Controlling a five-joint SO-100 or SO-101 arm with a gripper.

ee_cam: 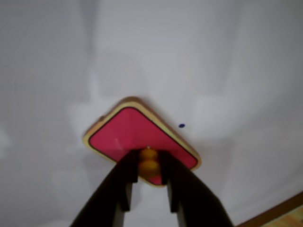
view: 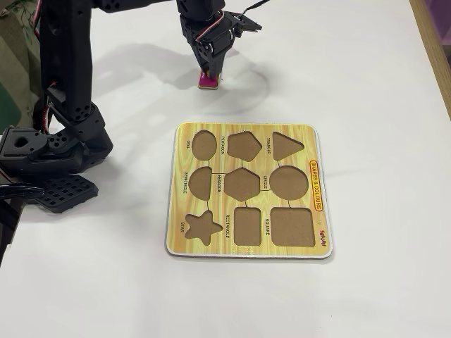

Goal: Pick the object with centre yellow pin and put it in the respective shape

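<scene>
The object with centre yellow pin (ee_cam: 128,135) is a flat magenta-pink piece with a pale wooden edge, lying cornerwise in the wrist view. My gripper (ee_cam: 149,160) is shut on its round yellow knob (ee_cam: 149,168), one black finger pressing each side. In the fixed view the piece (view: 207,84) shows as a small pink spot under my gripper (view: 210,73), far back on the white table; whether it is off the surface I cannot tell. The respective shape (view: 248,227), the small cutout labelled RECTANGLE, lies in the near row of the yellow board (view: 313,144), well in front of the gripper.
The SQUARE cutout (view: 292,227) is right of the rectangle and the star cutout (view: 201,227) left of it. The arm's black base (view: 49,155) fills the left side. A wooden table edge (view: 430,42) runs along the right. A small blue speck (ee_cam: 182,125) marks the table.
</scene>
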